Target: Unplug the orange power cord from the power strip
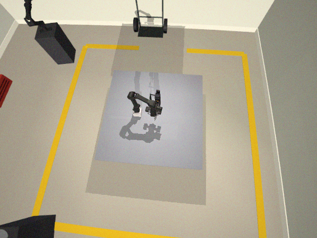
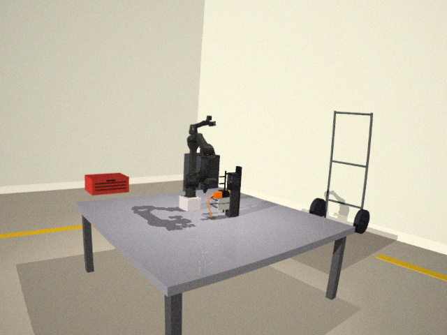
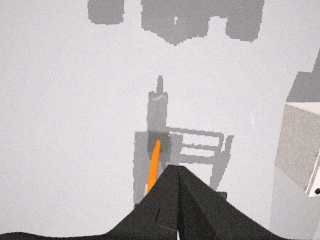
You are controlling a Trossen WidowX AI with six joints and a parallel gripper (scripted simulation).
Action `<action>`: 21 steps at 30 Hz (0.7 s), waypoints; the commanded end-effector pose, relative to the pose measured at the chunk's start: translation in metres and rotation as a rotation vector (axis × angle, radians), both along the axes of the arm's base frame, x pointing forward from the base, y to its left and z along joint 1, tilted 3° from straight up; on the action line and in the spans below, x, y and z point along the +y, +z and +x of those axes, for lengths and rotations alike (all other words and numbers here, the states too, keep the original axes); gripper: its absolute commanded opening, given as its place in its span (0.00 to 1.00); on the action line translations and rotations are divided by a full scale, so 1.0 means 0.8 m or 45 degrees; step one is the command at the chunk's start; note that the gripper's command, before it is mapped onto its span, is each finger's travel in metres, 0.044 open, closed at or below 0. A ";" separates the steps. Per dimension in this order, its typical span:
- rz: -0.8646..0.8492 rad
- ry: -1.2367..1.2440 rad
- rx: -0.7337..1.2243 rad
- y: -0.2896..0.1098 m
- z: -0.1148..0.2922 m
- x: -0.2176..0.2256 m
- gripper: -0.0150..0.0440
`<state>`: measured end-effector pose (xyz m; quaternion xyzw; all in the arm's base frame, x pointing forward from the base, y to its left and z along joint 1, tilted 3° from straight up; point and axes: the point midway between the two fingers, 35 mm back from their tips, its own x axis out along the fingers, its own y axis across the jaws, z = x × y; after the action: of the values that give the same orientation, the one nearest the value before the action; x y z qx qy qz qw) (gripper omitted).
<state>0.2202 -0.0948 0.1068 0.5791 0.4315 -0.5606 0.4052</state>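
1. Orange plug (image 2: 217,195) sits on top of the grey power strip (image 2: 223,205). Exterior view is too small to tell whether it is fully seated.
2. Orange cord (image 2: 209,208) drops from the plug's left side in a curve to the worktop (image 2: 230,248).
3. Strip stands just beside a black upright post (image 2: 235,187), near the middle of the worktop.
4. Wrist view: only a thin orange sliver of cord (image 3: 154,168) shows just past the tips, over its own shadow on the grey surface.
5. Gripper (image 3: 175,179): fingers are pressed fully together with nothing between them. The two dark pads meet in a single ridge.
6. Exterior view: the gripper hangs low, just left of the plug. Contact cannot be told at this scale.
7. Arm (image 2: 196,158) folds up and over from a white base block (image 2: 189,203), which sits near the strip on its left.
8. Off the worktop: red crate (image 2: 107,183) by the left wall, hand truck (image 2: 331,162) against the right wall.
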 end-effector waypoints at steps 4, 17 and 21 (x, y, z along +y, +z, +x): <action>-0.006 0.006 -0.002 0.005 0.008 -0.005 0.25; -0.006 0.006 -0.002 0.007 0.005 -0.005 0.25; -0.006 0.006 -0.002 0.005 0.004 -0.004 0.25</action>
<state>0.2255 -0.0981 0.1126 0.5803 0.4296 -0.5595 0.4071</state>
